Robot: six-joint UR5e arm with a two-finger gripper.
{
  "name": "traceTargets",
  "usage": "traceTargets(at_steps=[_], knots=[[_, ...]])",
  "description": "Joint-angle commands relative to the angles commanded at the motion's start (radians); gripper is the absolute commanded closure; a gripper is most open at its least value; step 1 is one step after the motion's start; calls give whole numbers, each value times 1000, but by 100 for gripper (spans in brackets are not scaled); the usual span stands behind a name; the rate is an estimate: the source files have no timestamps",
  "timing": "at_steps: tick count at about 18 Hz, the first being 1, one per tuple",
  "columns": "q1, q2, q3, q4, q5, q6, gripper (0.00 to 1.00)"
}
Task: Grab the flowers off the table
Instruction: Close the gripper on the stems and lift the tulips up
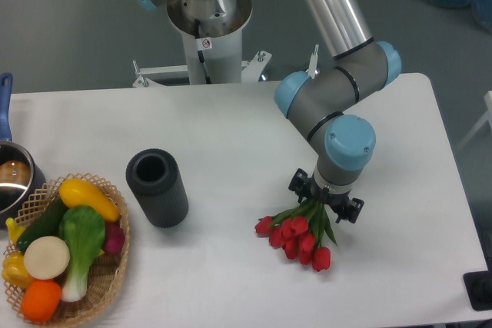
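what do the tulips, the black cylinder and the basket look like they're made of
The flowers: likely artificial, plastic or fabric; uniform red heads, stiff green stems. Black cylinder: matte, finely ribbed side, perhaps rubber or foam; hollow top. Basket: woven tan wicker or rattan, with an open lattice rim.

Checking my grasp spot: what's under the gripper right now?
The flowers' green stems run under the gripper on the table. Fingertips and stem ends are hidden by the wrist.

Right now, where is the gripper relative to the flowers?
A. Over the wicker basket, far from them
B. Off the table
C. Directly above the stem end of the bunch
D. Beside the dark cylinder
C: the gripper sits over the green stems of the flowers, which lie on the table.
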Motion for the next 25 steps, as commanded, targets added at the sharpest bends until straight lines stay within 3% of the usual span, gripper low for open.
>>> traceTargets(at_steps=[1,3,9,13,18,25], knots=[[0,0,0,-1,3,0,72],[0,2,0,-3,2,-2,99],[14,40,-6,-6,8,-5,100],[43,58,47,-14,8,-5,100],[63,58,146,-121,14,-2,100],[55,61,175,-139,70,76,100]])
